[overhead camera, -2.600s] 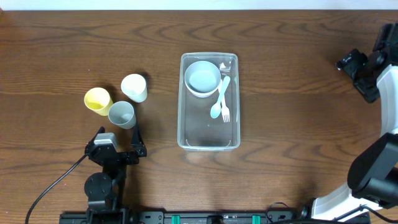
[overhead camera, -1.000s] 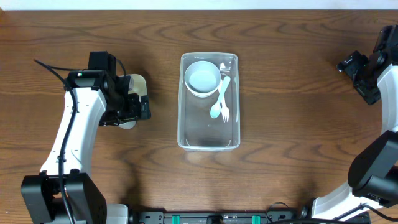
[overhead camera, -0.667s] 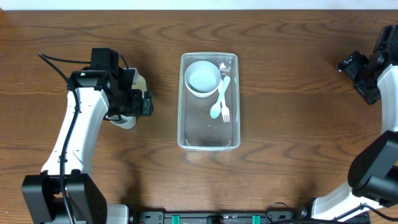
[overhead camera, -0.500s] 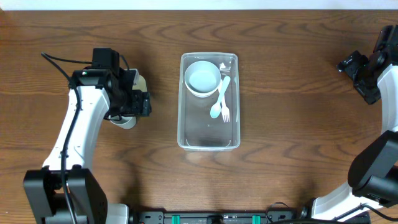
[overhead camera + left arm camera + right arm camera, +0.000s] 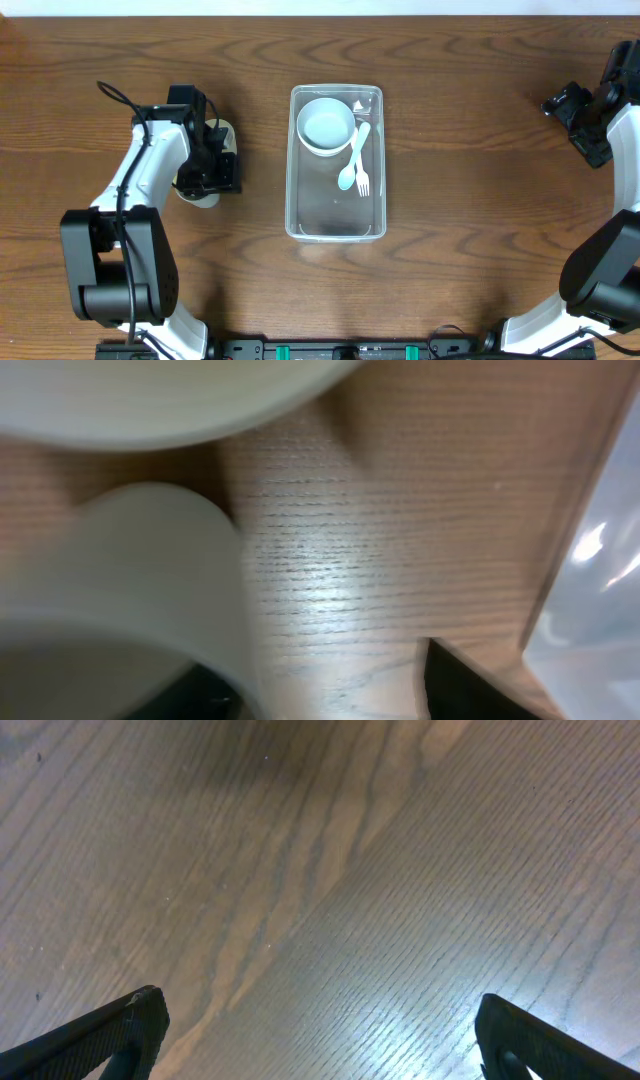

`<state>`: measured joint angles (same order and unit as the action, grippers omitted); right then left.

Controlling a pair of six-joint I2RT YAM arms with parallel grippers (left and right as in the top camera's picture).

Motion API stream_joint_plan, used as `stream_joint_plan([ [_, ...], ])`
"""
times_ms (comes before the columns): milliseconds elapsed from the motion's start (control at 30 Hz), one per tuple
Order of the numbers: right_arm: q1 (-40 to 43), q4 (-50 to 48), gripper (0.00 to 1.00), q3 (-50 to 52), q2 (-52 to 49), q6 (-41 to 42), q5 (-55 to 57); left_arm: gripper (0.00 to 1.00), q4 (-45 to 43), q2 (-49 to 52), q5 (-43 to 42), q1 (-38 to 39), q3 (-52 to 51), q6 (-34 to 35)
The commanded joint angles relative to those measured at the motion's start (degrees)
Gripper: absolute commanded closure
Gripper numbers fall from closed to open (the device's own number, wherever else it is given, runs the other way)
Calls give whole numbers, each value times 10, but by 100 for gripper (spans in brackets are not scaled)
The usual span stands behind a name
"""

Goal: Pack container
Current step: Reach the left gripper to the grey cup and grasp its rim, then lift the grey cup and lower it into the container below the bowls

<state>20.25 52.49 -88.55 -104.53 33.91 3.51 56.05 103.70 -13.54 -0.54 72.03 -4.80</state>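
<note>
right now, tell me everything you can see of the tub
The tub is a clear plastic rectangle with rounded corners and a rim, upright and open on top. It stands at the middle of the wooden table, its long side running away from the robot. A white bowl sits at its far end, and a pale blue spoon and a white fork lie side by side along its right wall. Its near part is bare. Nothing else touches it.
</note>
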Motion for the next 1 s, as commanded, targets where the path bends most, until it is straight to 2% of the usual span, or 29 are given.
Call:
stream_joint_plan([
  [0, 3, 0, 1, -5, -2, 5, 8, 61, 1, 3, 1, 0, 0, -5],
  [33, 3, 0, 1, -5, -2, 5, 8, 71, 2, 3, 1, 0, 0, -5],
  [167, 3, 0, 1, -5, -2, 5, 8, 94, 4, 3, 2, 0, 0, 8],
  [467, 3, 0, 1, -5, -2, 5, 8, 94, 41, -10, 3, 0, 2, 25],
  [667, 3, 0, 1, -5, -2, 5, 8, 94, 86, -96, 3, 16, 6, 25],
  [800, 3, 0, 1, -5, -2, 5, 8, 95, 87, -193, 3, 62, 8, 32],
  [967, 3, 0, 1, -5, -2, 5, 8, 94, 29, -306, 30, 163, 8, 71],
])
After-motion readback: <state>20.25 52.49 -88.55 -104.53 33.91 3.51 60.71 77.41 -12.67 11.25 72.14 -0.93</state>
